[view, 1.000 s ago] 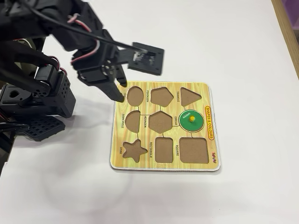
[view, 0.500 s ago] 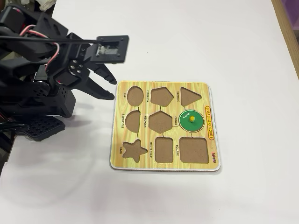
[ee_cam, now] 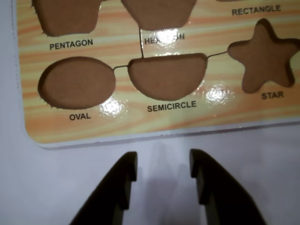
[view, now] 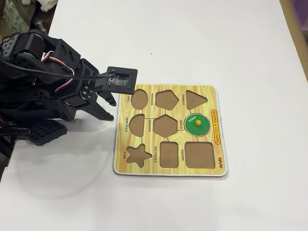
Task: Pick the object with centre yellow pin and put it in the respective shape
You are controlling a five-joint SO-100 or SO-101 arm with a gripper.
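The green disc [view: 197, 124] sat seated in the circle cut-out [view: 186, 129], well across the shape board [view: 168, 169] from the hand [view: 109, 106], which hung empty and parted off the board's oval-side edge, over the desk [view: 202, 43].

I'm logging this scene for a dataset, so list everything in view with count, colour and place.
Shape board: one, yellow wood-grain, centre of the table.
Empty cut-outs: eight, brown floors, across the board; oval, semicircle and star nearest the gripper.
Green disc: one, yellow knob, seated in the circle cut-out.
Table: one, white.
Wooden strip: one, tan, right edge of the fixed view.
Arm: one, black, left of the board.
Gripper: one, dark, open and empty, just off the board's edge.
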